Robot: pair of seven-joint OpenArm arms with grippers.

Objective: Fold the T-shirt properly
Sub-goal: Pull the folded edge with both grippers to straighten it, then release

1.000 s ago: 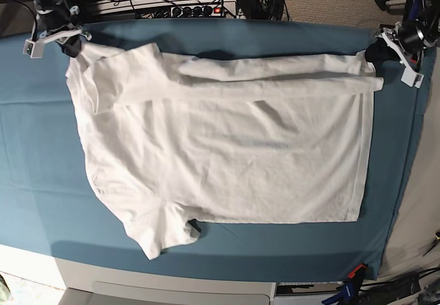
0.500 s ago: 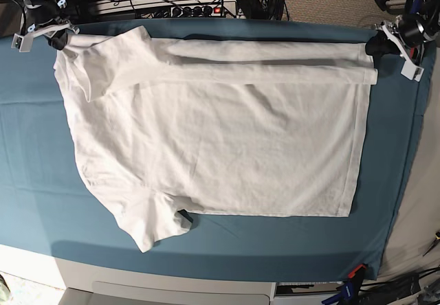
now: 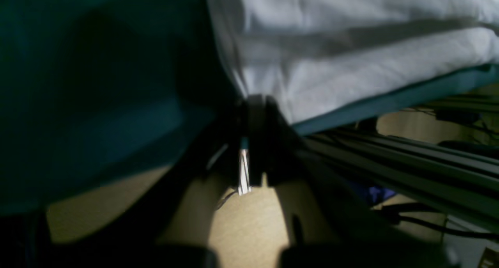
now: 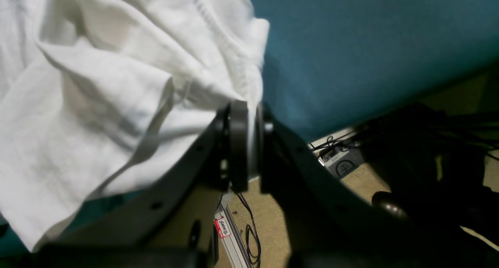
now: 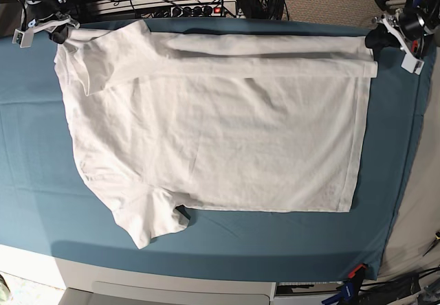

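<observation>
Both sets of fingers, left (image 5: pixel 377 40) and right (image 5: pixel 58 36), pinch the T-shirt (image 5: pixel 220 126) stretched at the counter's (image 5: pixel 34 181) twelve-o'clock edge, drawing it toward that edge and about to let go.

The left claw (image 3: pixel 249 116) shows in its wrist view as two dark, blurred arms that widen toward the camera and narrow to rounded black tips. A thin pale strip runs between them lower down. In the base view it is black with a white bracket at its outer side.

The right claw (image 4: pixel 247 116) is matte black too. Its fingers (image 4: pixel 237 143) end in flat, rounded pads with a grey rim, and a small round screw head sits on the right one. Small holes dot the left arm. From the base view it carries a white bracket and black cables.
</observation>
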